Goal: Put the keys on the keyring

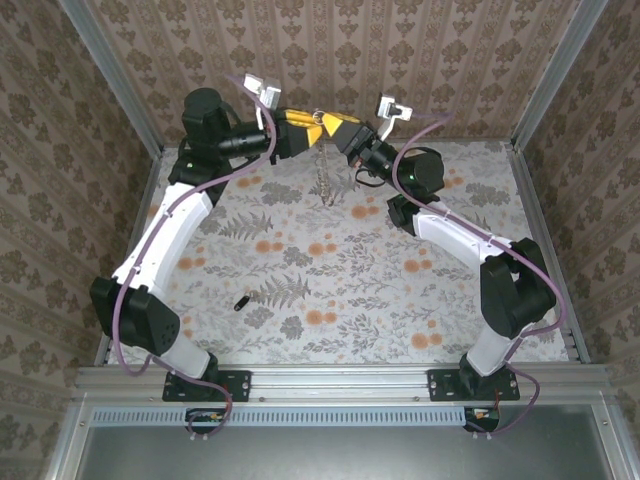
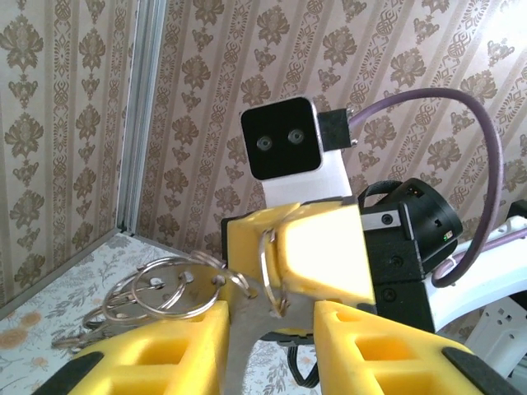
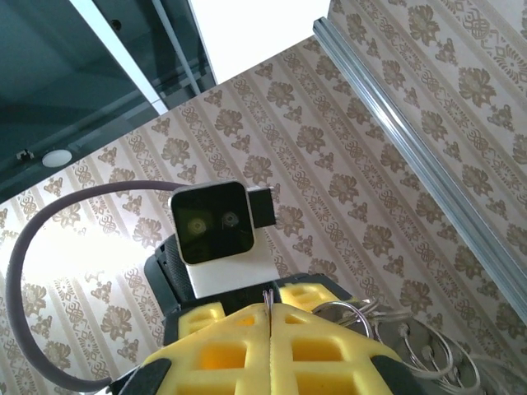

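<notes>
High above the back of the table my two grippers meet tip to tip. My right gripper (image 1: pixel 338 132) (image 3: pixel 270 311) is shut on the thin metal keyring (image 2: pixel 267 263) (image 3: pixel 268 298), whose edge sticks out between its yellow pads. Facing it, my left gripper (image 1: pixel 300 124) (image 2: pixel 270 309) is part open around a flat grey key (image 2: pixel 237 341), whose head touches the keyring. A bunch of smaller rings and keys (image 2: pixel 165 286) (image 3: pixel 420 350) (image 1: pixel 325 178) hangs off the side and dangles below the grippers. A small dark key (image 1: pixel 241 302) lies on the table, front left of centre.
The floral table top (image 1: pixel 340 290) is fenced by patterned walls (image 1: pixel 330 40) and aluminium posts (image 1: pixel 112 75). Purple cables (image 1: pixel 180 195) run along both arms. The right arm's elbow (image 1: pixel 420 172) sits well to the right of the grippers.
</notes>
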`<action>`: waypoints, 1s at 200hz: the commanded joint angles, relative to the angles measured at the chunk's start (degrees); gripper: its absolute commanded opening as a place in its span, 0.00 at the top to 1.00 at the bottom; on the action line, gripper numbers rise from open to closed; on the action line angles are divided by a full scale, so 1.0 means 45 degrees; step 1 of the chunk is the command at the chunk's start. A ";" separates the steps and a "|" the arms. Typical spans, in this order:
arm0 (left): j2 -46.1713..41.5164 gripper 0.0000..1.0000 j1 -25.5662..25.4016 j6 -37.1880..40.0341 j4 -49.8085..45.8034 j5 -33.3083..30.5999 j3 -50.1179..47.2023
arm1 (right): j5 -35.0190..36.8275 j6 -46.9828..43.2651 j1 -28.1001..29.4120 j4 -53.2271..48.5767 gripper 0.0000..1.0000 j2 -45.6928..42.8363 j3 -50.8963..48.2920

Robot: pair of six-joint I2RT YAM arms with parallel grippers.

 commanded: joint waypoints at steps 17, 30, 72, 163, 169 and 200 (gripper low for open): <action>-0.0681 0.69 0.0201 -0.0344 0.0701 0.0275 -0.0186 | 0.0153 0.0078 -0.0075 0.0973 1.00 -0.0482 -0.0163; -0.0641 0.70 0.0235 -0.0601 0.1053 0.0255 -0.0265 | 0.0117 0.0091 -0.0097 0.0980 1.00 -0.0508 -0.0190; -0.0406 0.71 0.0260 -0.1295 0.1781 0.0404 -0.0258 | 0.0094 0.0102 -0.0135 0.0985 1.00 -0.0561 -0.0243; 0.0050 0.70 0.0192 -0.1561 0.1950 0.0475 -0.0042 | -0.0067 0.0273 -0.0137 0.0982 1.00 -0.0567 -0.0168; 0.0084 0.70 0.0182 -0.1575 0.1966 0.0499 -0.0035 | -0.0100 0.0287 -0.0131 0.0973 1.00 -0.0568 -0.0166; 0.0242 0.69 0.0094 -0.1596 0.1957 0.0549 0.0160 | -0.0160 0.0351 -0.0136 0.0938 1.00 -0.0566 -0.0146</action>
